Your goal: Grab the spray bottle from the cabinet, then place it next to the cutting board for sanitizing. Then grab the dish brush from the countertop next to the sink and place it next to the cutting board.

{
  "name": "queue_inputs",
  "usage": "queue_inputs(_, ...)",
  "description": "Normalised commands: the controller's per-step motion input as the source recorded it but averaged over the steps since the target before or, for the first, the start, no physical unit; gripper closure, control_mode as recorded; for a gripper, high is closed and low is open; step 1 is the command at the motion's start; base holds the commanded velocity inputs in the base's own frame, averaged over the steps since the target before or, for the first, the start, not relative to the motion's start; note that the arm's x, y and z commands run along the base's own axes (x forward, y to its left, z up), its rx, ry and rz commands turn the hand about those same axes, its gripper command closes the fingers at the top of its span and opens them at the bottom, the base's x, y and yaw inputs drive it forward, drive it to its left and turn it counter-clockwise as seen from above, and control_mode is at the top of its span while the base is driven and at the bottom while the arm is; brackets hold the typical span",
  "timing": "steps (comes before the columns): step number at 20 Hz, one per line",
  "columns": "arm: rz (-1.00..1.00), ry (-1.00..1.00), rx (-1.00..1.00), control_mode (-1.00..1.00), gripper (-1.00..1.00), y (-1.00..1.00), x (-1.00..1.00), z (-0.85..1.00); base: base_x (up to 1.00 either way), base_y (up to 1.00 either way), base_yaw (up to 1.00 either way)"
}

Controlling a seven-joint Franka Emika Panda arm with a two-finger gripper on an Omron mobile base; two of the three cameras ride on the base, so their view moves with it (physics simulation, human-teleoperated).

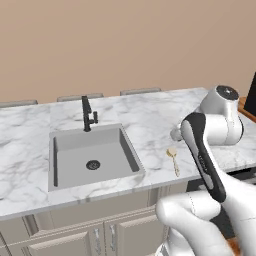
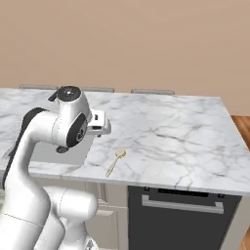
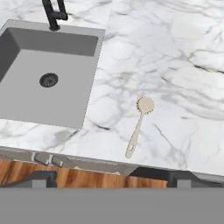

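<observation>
Base views flank the sink (image 1: 92, 155); hand view looks down (nearer).

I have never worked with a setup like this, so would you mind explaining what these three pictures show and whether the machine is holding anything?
This is a rendered kitchen with a white robot arm on a base that can drive. Two pictures come from cameras on the base, behind the arm to its left and right. The third looks down from the hand itself.

On the marble countertop lies a dish brush, pale with a round head, its handle pointing toward the front edge. It lies beside the grey sink with its dark faucet. In the right base view a dark appliance front sits under the counter.

The gripper is open above the brush and holds nothing.
</observation>
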Motion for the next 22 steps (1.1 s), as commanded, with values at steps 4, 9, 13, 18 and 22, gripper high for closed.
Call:
queue_inputs(4,0.01,0.26,-0.03,-1.00,-1.00,-0.40,0.98,-1.00,0.00,0.00,0.00)
queue_inputs(9,0.00,0.16,0.00,-1.00,-1.00,-0.42,0.52,-1.00,0.00,0.00,0.00)
queue_inputs(13,-0.04,0.22,0.00,-1.00,-1.00,-0.01,0.00,-0.94,0.00,0.00,0.00)
queue_inputs(18,-0.04,0.12,0.00,-1.00,-1.00,0.00,0.01,-0.62,0.00,0.00,0.00)
queue_inputs(22,-0.01,0.08,0.00,-1.00,-1.00,0.00,0.15,-0.54,0.00,0.00,0.00)
